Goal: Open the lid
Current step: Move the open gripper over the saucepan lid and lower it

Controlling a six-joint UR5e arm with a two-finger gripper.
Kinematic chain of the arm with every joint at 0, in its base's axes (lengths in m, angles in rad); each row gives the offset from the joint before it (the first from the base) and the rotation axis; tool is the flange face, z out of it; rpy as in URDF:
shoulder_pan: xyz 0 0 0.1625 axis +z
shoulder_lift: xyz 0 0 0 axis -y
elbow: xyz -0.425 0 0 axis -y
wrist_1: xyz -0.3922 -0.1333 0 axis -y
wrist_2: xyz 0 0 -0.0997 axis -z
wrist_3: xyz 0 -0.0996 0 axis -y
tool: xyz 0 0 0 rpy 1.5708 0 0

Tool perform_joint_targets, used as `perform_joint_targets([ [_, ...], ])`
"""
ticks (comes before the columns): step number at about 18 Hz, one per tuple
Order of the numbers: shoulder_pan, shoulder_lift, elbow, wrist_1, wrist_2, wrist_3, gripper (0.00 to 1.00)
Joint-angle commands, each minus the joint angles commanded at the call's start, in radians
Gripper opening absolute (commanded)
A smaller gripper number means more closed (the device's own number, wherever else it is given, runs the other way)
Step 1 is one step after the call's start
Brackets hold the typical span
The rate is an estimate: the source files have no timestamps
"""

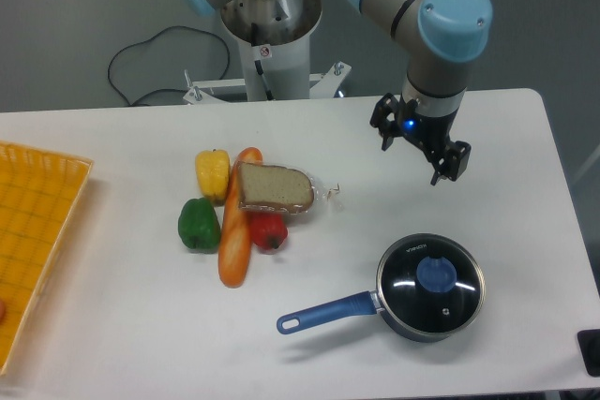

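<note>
The lid [431, 285] is round dark glass with a metal rim and a blue knob [436, 274] in its centre. It sits closed on a saucepan with a long blue handle [323, 314] at the front right of the white table. My gripper [412, 153] hangs in the air above the table, behind the saucepan and apart from it. Its two fingers [385, 137] are spread apart and hold nothing.
A pile of food lies at mid-table: a yellow pepper [212, 173], a green pepper [198, 223], a red pepper [267, 229], a long bread roll [234, 231] and a bread slice [275, 188]. A yellow basket [33, 241] stands at the left edge.
</note>
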Motion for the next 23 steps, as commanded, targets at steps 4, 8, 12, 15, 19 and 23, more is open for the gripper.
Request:
perform_joint_targets([
  [4, -0.003, -0.048, 0.048, -0.006, 0.005, 0.000, 1.00],
  [8, -0.005, -0.097, 0.106, -0.012, 0.009, -0.037, 1.00],
  [12, -0.005, -0.161, 0.192, -0.044, 0.015, -0.038, 1.00],
  [15, -0.005, -0.193, 0.239, -0.048, 0.014, -0.038, 1.00],
  [19, -0.029, -0.227, 0.298, -0.064, 0.009, -0.080, 1.00],
  [23, -0.052, -0.239, 0.318, -0.075, 0.003, -0.121, 1.00],
])
